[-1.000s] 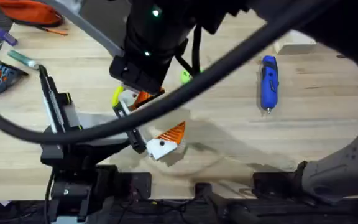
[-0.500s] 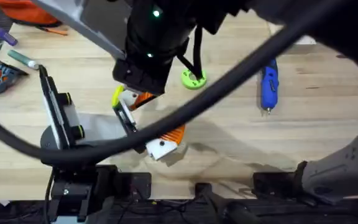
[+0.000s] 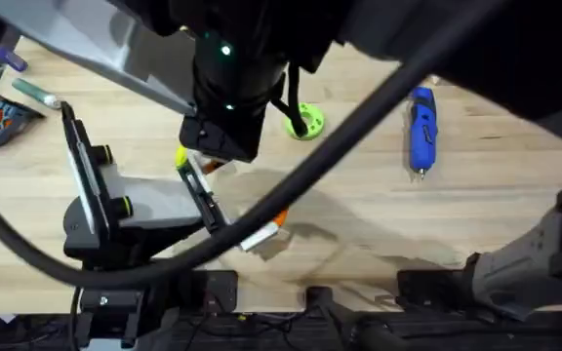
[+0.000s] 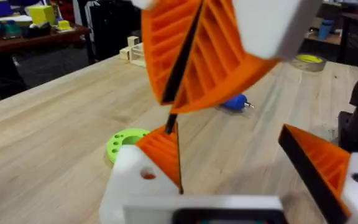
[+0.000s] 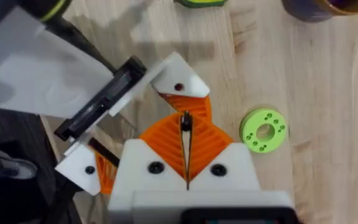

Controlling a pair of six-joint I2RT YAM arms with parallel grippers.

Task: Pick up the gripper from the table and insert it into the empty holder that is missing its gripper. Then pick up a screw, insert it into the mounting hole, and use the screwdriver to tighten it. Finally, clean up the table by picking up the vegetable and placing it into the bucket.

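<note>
Wooden worktop (image 3: 359, 210), blue screwdriver (image 3: 421, 130) at right, lime disc (image 3: 305, 123) near centre, dark blurred arm (image 3: 232, 78) above, cable (image 3: 359, 117) crossing

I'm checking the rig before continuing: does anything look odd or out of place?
The holder has an open mounting hole, apparently with no screw. The shut right claw is just above the gripper on it.

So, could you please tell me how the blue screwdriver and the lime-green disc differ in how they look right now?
The screwdriver is bright blue; the disc is lime green. The screwdriver is long and pen-shaped with a thin metal tip; the disc is flat and round with holes. In the overhead view the screwdriver lies fully exposed, while the disc is partly hidden by an arm. Both rest on the wooden table.
</note>
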